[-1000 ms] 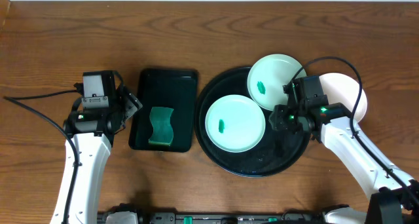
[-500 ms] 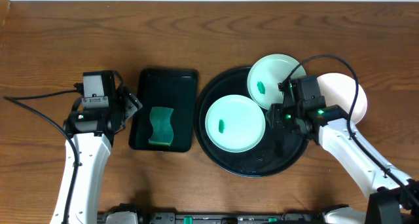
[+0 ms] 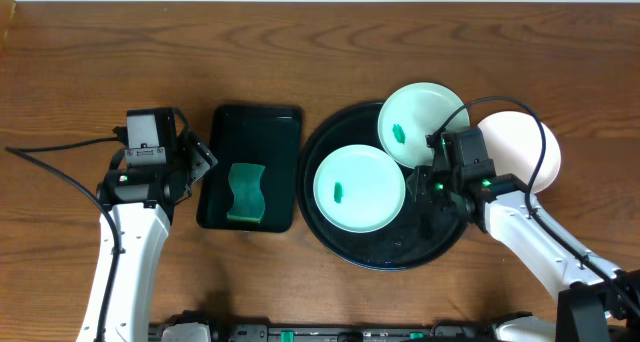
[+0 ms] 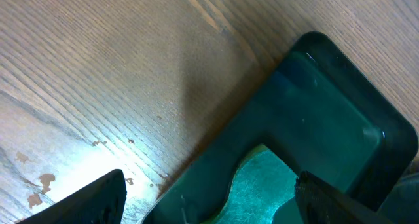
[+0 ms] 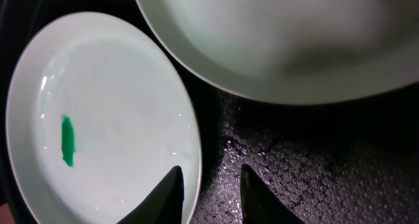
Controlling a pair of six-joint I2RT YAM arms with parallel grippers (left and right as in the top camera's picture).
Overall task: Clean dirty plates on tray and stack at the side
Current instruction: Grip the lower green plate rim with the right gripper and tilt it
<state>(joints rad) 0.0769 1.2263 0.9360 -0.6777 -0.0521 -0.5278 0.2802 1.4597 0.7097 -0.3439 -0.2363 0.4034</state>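
On the round black tray (image 3: 440, 244) lies a mint-green plate (image 3: 359, 189) with a small green smear. A second smeared mint plate (image 3: 420, 125) rests tilted over the tray's far rim. A white plate (image 3: 520, 147) sits on the table to the right of the tray. My right gripper (image 3: 424, 190) is low at the front mint plate's right edge. Seen from the right wrist, this gripper (image 5: 209, 168) straddles that plate's (image 5: 105, 126) rim, its jaws narrow but still apart. My left gripper (image 4: 209, 178) stands wide open to the left of the sponge.
A rectangular black tray (image 3: 250, 122) to the left of the round one holds a green sponge (image 3: 245, 192). The left gripper (image 3: 203, 160) hovers at its left edge. In the left wrist view the sponge (image 4: 262, 185) lies inside that tray (image 4: 327, 106).
My right gripper has moved left and down to the front mint plate's right edge, and its jaws have narrowed. The left arm has not moved.
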